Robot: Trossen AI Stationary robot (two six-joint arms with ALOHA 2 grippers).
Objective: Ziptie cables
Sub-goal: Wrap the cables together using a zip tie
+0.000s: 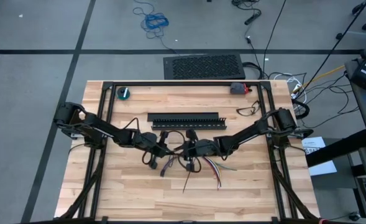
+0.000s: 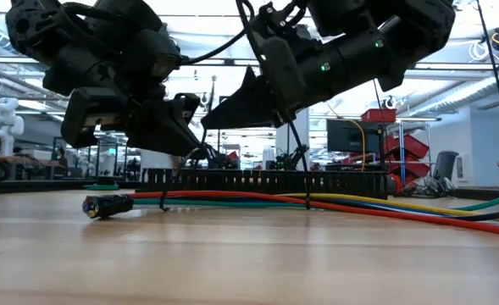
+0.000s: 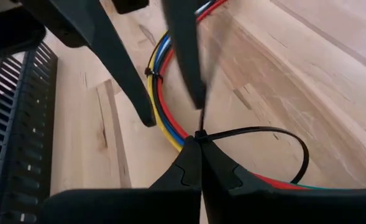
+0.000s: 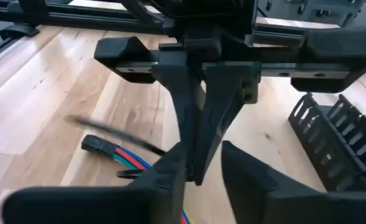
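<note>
The cables, a bundle of red, blue, yellow and green wires, lie on the wooden table in front of the black slotted duct. A tight dark tie rings them. My left gripper is shut on a thin black ziptie that forms a wide loop above the cables. My right gripper faces it from the right. Its fingers stand apart on either side of the left fingertips. The ziptie's tail rises to one right finger; I cannot tell whether they touch. My left gripper pinches the ziptie between its two fingertips at the point where the loop closes. The fingers slant down from the table's left. The loop stands out beyond the tips toward the right, over the red wire, and the thin tail stands up from the pinch.
The duct lies just beyond the work spot. A green tape roll and a red block sit at the far edge, a black cord at the far right. The wires' loose ends fan out toward the near edge.
</note>
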